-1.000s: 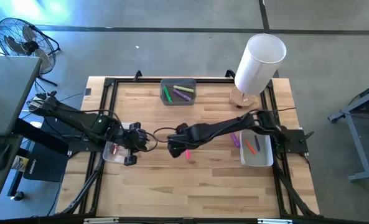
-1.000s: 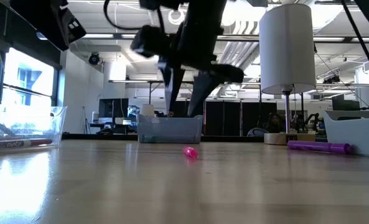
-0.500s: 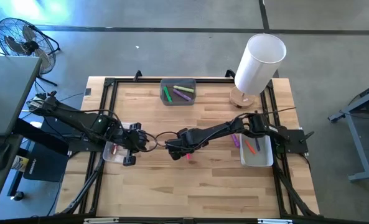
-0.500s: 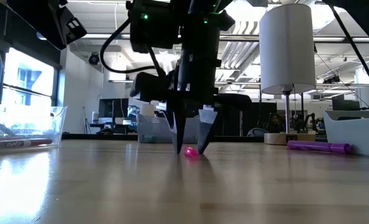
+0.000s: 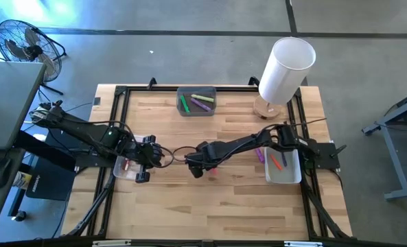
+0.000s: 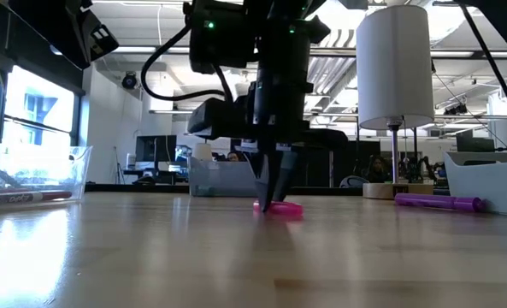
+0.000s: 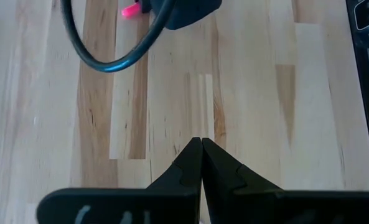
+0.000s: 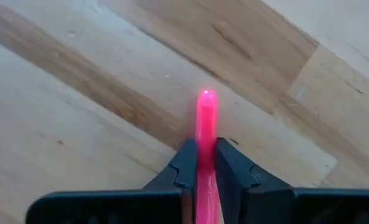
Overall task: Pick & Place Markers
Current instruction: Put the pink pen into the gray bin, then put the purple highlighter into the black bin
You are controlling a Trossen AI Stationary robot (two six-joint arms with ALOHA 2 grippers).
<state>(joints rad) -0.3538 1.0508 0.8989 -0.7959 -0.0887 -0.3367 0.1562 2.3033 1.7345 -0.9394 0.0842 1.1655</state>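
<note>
A pink marker [image 8: 206,118] lies on the wooden table [image 5: 162,199] near its middle, and my right gripper [image 5: 202,167] stands over it, pointing down and shut on it. In the low view the marker [image 6: 285,208] sticks out to one side of the right gripper [image 6: 274,204]. My left gripper [image 7: 201,146] hangs shut above the table's left part [image 5: 158,158], holding nothing. The pink marker [image 7: 129,10] shows far ahead of it. My right gripper pinches the pink marker's shaft [image 8: 206,140] between its two fingers, on its two long sides. The fingers [image 6: 270,184] come from above, pointing down. The marker lies flat on the table, and most of its visible length reaches out from one side of the fingers.
A grey bin [image 5: 196,101] at the far middle holds green, purple and yellow-green markers. At the right, a white tray [image 5: 290,175] holds an orange and a purple marker, with another purple marker [image 5: 259,154] beside it. A clear bin [image 5: 124,167] stands at the left, a white cylinder [image 5: 285,68] at the far right.
My right gripper has come down onto the pink marker, its open fingers first on either side of it, then shut on it. The marker has turned a little on the table: in the low view it showed end-on and now shows its side.
</note>
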